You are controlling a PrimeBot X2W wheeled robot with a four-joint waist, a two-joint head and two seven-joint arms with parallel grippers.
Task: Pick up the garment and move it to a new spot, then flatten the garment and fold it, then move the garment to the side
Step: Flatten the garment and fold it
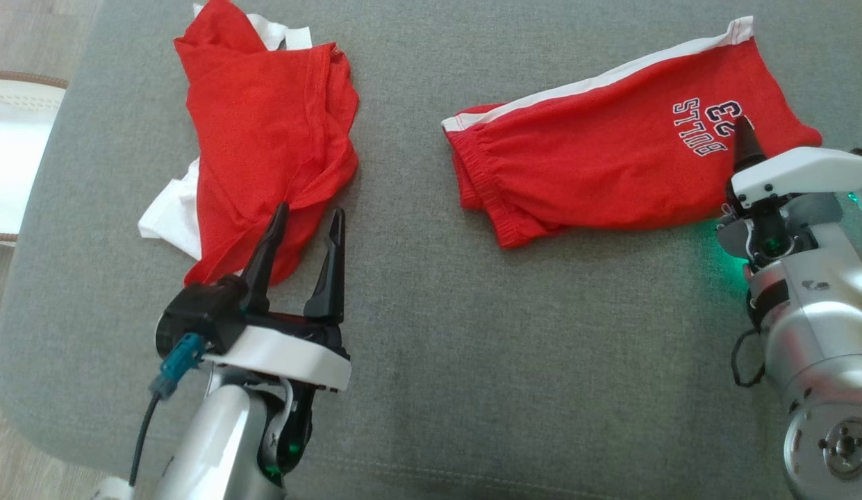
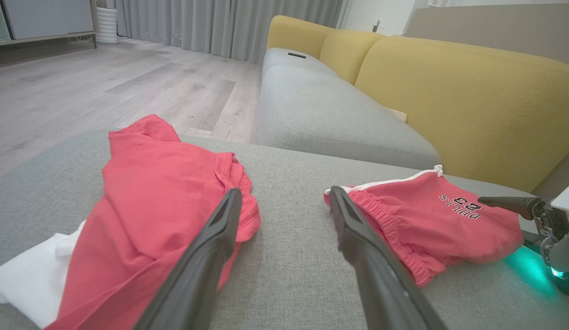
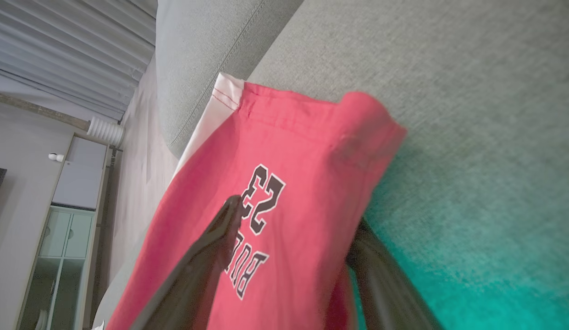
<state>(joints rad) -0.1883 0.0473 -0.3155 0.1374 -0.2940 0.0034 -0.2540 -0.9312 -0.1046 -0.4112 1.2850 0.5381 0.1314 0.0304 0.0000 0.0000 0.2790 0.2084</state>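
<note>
A grey woven-fabric ottoman (image 1: 514, 361) carries the work. Beyond it stand a yellow-backed sofa (image 2: 449, 91) and a pale wood floor (image 2: 105, 82).

The right gripper (image 3: 295, 217) is spread wide and straddles the near right edge of the red mesh shorts (image 1: 597, 167), which have a white side stripe and a "BULLS 23" print. One finger (image 3: 211, 247) lies over the cloth beside the numerals. The other sits at the hem, and I cannot tell whether it is under the cloth or just beside it. With the jaws this far apart, nothing thin is being pinched.

The shorts lie on the right half of the ottoman, doubled over into a tidy, fairly flat shape with the waistband toward the middle.

The left gripper (image 1: 310, 212) is also spread and holds nothing. Its tips are at the lower edge of a crumpled red and white shirt (image 1: 264, 139), which lies bunched on the left half, well apart from the shorts.

By my reading, the shorts are the garment in hand. They look already relocated, flattened and folded. What seems left is to close on that edge and carry them to the side without spoiling the fold. The shirt looks wholly unworked.
</note>
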